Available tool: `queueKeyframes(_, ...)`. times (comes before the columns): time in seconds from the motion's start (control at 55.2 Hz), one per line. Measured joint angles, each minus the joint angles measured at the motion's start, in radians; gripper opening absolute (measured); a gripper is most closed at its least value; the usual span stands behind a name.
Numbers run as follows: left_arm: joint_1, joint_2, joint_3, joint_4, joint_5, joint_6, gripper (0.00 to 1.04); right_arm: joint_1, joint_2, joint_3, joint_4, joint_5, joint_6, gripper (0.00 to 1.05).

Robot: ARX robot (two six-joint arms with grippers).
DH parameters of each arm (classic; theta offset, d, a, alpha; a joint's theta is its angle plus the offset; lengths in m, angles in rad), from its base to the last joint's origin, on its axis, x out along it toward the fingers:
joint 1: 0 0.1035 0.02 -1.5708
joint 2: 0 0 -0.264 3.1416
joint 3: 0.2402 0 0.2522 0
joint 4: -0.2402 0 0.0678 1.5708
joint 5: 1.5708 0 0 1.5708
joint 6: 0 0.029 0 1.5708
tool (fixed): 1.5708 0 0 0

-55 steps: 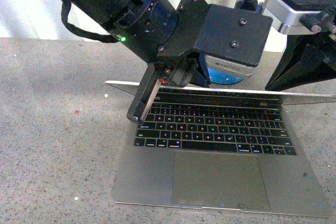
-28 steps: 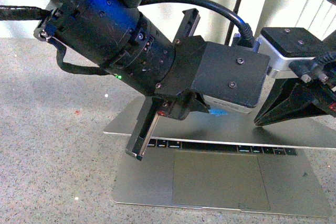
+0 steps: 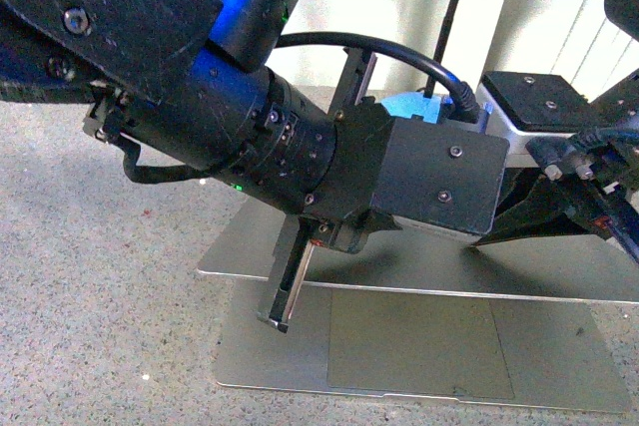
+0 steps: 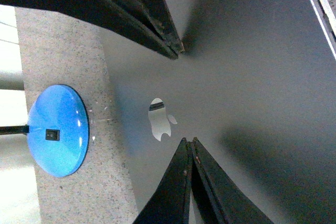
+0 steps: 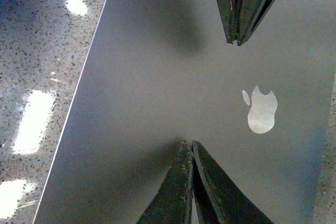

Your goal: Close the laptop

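Three-quarters through closing laptop (image 3: 439,268), with left gripper (image 4: 184,95) and right gripper (image 5: 210,92) splayed wide, empty, over lid; next, pressing gently down till flush.

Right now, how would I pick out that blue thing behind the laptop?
On the speckled table, just past the far edge of the laptop, sits a glossy blue disc. It alone is round, with a small black square on top.

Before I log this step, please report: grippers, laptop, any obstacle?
Both open: left gripper, right gripper, over lid. The laptop nearly shut, trackpad uncovered. A blue disc behind, apart.
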Motion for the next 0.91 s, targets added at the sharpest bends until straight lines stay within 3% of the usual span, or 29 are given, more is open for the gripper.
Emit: queueKeyframes(0.905,-0.04,0.089,-0.12,0.161,0.006,-0.076,0.04,0.029,0.069,-0.133,0.187,-0.073,0.104,0.03)
